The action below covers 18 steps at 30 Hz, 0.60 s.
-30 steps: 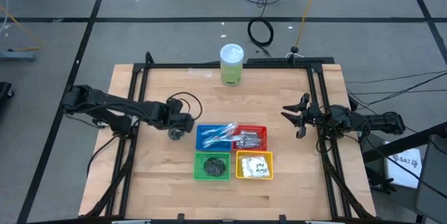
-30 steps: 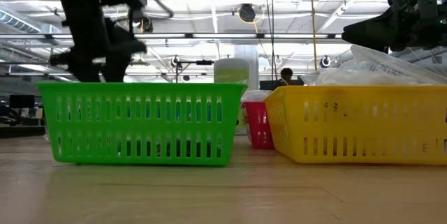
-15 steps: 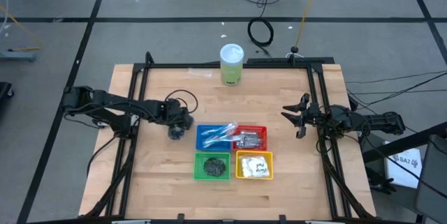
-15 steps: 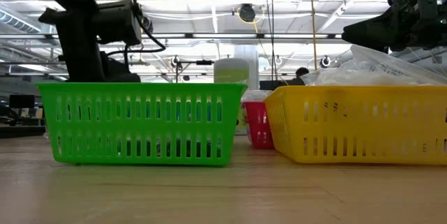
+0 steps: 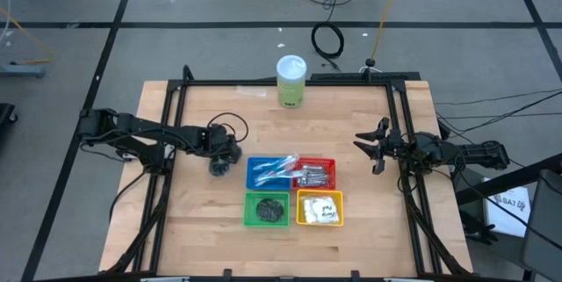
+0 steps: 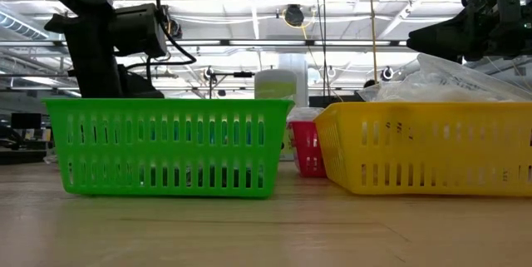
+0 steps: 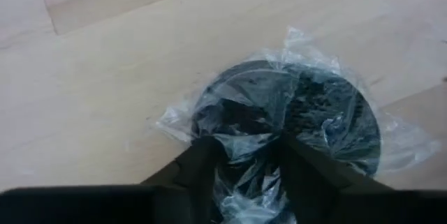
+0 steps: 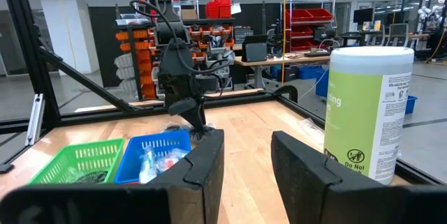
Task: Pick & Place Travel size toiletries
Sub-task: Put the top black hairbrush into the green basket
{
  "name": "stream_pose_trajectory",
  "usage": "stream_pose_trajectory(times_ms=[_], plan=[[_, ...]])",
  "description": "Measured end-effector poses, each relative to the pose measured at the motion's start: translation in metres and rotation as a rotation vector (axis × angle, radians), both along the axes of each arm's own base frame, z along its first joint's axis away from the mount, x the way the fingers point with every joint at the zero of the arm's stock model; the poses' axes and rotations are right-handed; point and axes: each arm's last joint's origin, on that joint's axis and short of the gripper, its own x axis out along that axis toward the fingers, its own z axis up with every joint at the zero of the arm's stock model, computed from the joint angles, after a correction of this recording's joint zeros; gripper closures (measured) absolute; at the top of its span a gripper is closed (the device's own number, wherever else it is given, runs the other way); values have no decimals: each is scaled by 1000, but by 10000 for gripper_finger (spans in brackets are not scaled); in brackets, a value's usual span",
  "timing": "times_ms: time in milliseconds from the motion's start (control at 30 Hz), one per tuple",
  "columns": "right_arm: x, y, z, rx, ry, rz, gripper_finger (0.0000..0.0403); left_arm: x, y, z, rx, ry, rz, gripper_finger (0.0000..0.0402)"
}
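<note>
A: Where does the dark grey round puff in clear wrap [image 7: 293, 112] lie?
B: On the wooden bench [image 5: 202, 220], beside the blue basket [image 5: 268, 173]; the left tool [image 7: 244, 165] is closing on its wrapper.
A: The right tool [image 5: 376, 148]?
B: Fingers apart, at the bench's right edge.

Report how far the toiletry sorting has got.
Done: all four baskets hold items, including sticks in the blue basket and sachets in the yellow. In hand: left gripper is closing on a wrapped dark puff on the table. Left: dropping it in a basket. Right gripper waits open.
</note>
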Motion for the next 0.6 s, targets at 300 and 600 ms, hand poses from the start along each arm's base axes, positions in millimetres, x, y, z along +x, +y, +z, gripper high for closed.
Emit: stream_pose_trajectory(times_ms=[300, 600], plan=[[0, 0, 0, 0, 0, 0, 293, 0, 0, 0, 8, 4, -30, 391], [0, 0, 0, 0, 0, 0, 293, 11, 3, 12, 98, -14, -92, 398]])
